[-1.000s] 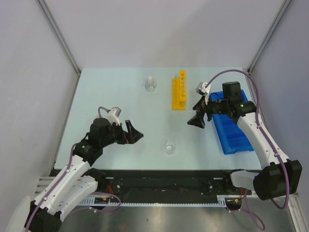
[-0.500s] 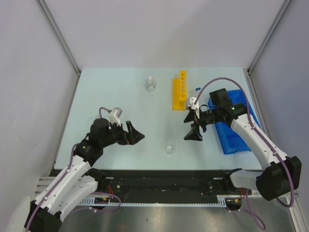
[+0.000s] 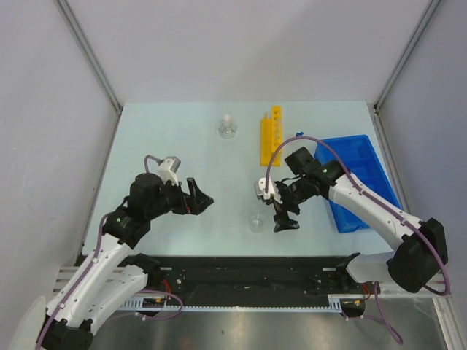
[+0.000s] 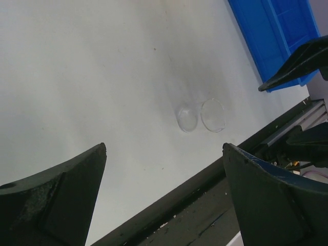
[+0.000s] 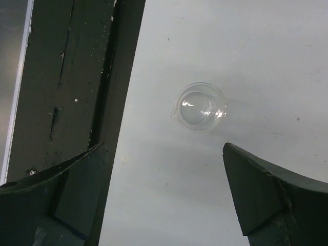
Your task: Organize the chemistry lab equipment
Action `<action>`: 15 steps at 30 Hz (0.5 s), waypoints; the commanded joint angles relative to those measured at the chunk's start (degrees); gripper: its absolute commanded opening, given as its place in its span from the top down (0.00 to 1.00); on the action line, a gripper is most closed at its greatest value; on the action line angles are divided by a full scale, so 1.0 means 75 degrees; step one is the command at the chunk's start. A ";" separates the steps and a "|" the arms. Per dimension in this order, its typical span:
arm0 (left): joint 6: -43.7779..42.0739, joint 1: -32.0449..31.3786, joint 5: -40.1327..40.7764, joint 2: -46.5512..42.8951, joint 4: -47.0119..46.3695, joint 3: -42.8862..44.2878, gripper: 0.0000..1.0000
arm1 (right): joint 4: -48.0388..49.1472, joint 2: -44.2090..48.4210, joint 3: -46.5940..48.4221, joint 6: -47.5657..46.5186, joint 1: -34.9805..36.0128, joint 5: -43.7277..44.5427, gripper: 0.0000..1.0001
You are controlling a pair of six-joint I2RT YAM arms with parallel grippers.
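Right claw point(image 3: 282, 216): spread wide, empty, at small clear beaker's point(image 3: 255, 221) 3 o'clock.
Left claw point(image 3: 199, 198): spread wide, empty, at beaker's 9 o'clock.

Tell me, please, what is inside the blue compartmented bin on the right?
The blue compartmented bin shows only bare blue compartments; nothing visible lies in them. The right arm covers its near left side, so that part cannot be seen.

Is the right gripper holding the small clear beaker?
No: the right wrist view shows the right gripper open and the small clear beaker sitting free on the table, touching neither finger.
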State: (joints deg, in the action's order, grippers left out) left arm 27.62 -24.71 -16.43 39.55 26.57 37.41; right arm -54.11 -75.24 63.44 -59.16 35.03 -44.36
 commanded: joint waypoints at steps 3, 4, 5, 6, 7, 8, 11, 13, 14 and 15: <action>-0.0764 0.0048 0.0549 -0.0164 0.0559 0.0684 0.00 | -0.0332 -0.0104 0.0108 -0.0363 0.0567 0.0863 0.00; -0.0799 0.0037 0.0573 -0.0199 0.0536 0.0661 0.00 | -0.0344 -0.0104 0.0131 -0.0374 0.0591 0.0899 0.00; -0.0834 0.0048 0.0596 -0.0234 0.0524 0.0637 0.00 | -0.0356 -0.0139 0.0166 -0.0351 0.0615 0.0934 0.00; -0.0858 0.0048 0.0573 -0.0269 0.0420 0.0533 0.00 | -0.0402 -0.0140 0.0213 -0.0351 0.0650 0.0946 0.00; -0.0846 0.0048 0.0538 -0.0304 0.0361 0.0485 0.00 | -0.0403 -0.0174 0.0248 -0.0351 0.0662 0.0969 0.00; -0.0835 0.0048 0.0526 -0.0328 0.0325 0.0450 0.00 | -0.0415 -0.0209 0.0283 -0.0339 0.0674 0.0981 0.00; -0.0858 0.0048 0.0479 -0.0387 0.0243 0.0380 0.00 | -0.0450 -0.0280 0.0400 -0.0269 0.0744 0.1004 0.00; -0.0870 0.0048 0.0479 -0.0433 0.0196 0.0344 0.00 | -0.0450 -0.0339 0.0459 -0.0210 0.0767 0.0969 0.00; -0.0858 0.0048 0.0468 -0.0445 0.0184 0.0333 0.00 | -0.0438 -0.0339 0.0471 -0.0164 0.0779 0.0969 0.00; -0.0870 0.0048 0.0456 -0.0445 0.0173 0.0321 0.00 | -0.0415 -0.0408 0.0471 -0.0140 0.0802 0.0958 0.00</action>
State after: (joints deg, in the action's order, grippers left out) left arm 22.41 -24.71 -13.19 37.15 29.52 40.16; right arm -56.69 -77.62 64.42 -60.49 40.27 -37.41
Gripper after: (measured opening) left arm 0.996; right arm 0.994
